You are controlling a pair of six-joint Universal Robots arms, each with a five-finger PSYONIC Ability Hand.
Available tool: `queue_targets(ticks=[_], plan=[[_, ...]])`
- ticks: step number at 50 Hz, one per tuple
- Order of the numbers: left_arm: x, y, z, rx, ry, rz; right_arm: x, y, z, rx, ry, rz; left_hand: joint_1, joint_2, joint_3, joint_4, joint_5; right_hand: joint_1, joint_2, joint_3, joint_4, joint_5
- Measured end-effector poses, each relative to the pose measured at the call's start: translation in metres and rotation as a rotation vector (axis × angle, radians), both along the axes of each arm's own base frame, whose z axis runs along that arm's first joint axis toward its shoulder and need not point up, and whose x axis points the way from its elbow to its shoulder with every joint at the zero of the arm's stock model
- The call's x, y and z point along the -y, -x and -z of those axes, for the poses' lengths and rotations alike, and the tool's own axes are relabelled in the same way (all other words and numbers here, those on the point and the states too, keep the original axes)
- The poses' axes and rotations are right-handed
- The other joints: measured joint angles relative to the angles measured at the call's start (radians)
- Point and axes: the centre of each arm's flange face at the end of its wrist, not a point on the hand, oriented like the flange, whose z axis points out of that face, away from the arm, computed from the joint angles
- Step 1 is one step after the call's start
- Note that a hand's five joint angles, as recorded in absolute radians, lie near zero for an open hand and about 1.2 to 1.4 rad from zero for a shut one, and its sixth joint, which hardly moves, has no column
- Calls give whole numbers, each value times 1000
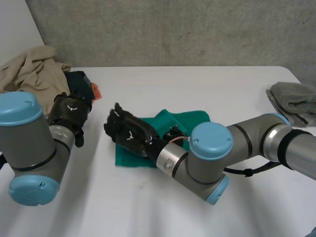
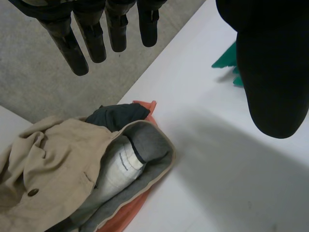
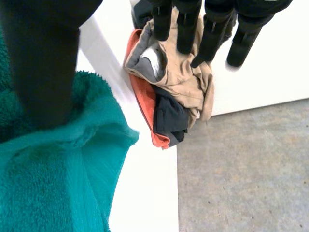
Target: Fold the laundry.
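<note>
The white tabletop point(image 1: 212, 84) carries three items. A green towel point(image 1: 185, 121) lies near the middle. A heap of laundry point(image 1: 47, 74) sits at the far left edge: a beige garment point(image 1: 29, 69), with a dark garment point(image 1: 80, 81) and an orange garment point(image 1: 96, 91) on its right. A folded grey cloth point(image 1: 294, 98) lies at the right edge.

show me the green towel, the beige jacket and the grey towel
green towel point(image 1: 194, 117), head view, far bare edge
beige jacket point(image 2: 53, 159), left wrist view, outer beige panel
grey towel point(image 1: 295, 101), head view, folded middle
</note>
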Motion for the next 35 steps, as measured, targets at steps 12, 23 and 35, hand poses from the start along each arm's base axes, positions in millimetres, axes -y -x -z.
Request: queue_targets(ticks=[12, 23, 35], plan=[[-3, 35, -16, -57, 55, 160, 46, 82, -55, 227, -548, 385, 0, 0, 0, 0, 0, -2, -32, -55, -58, -34], [-19, 99, 7, -82, 21, 352, 62, 152, -12, 102, -820, 658, 3, 2, 2, 3, 0, -2, -32, -55, -58, -34], [-10, 113, 52, -43, -71, 369, 58, 156, 6, 47, -800, 668, 3, 3, 2, 3, 1, 77, 68, 52, 47, 68]])
